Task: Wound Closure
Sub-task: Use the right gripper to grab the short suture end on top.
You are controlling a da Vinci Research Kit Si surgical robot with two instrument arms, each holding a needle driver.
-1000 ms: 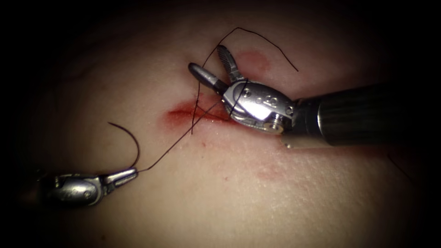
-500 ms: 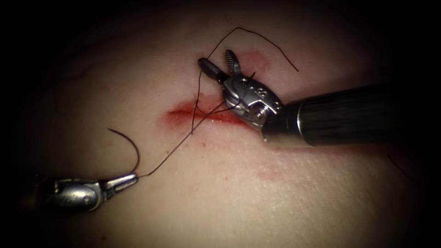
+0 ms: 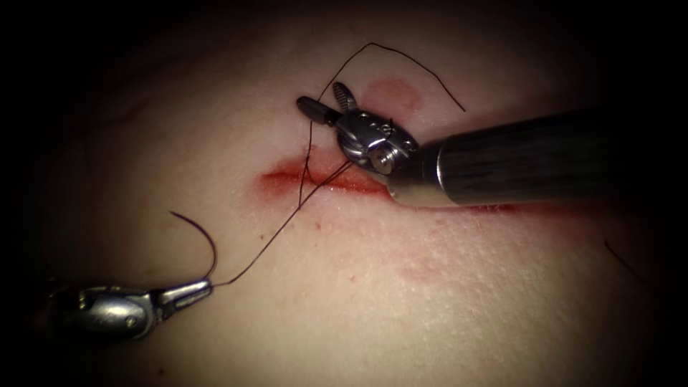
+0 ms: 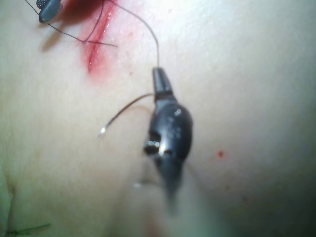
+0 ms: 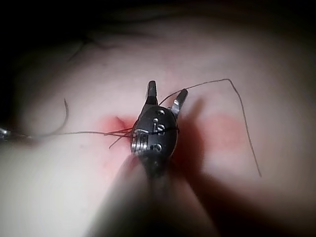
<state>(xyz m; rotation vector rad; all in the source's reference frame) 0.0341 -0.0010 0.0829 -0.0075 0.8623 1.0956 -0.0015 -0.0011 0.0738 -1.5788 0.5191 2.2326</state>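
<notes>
The tissue (image 3: pixel 373 301) carries the red cut (image 3: pixel 315 178) at center frame. Right tool (image 3: pixel 328 104), above the cut, jaws parted, grasps nothing; thread (image 3: pixel 265 240) seems wrapped around its wrist. Left tool (image 3: pixel 193 290), lower left, clenches the needle's (image 3: pixel 204 233) swaged end, clear of tissue.

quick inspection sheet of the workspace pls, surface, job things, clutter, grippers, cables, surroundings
surface: tissue with a cut, red fluid along it.
job's things: needle out of the tissue, on the left of the cut; thread runs from its held end to the cut, wraps the right tool's wrist, and a free end lies beyond.
clutter: a stray dark bit of thread at the right of the tissue, and a green strand at the lower left of the left wrist view.
grippers: left gripper shut on the needle at its thread end; right gripper open, holding nothing, above the cut with the thread strand running between its jaws.
cables: nothing seen.
surroundings: dark beyond the tissue.
</notes>
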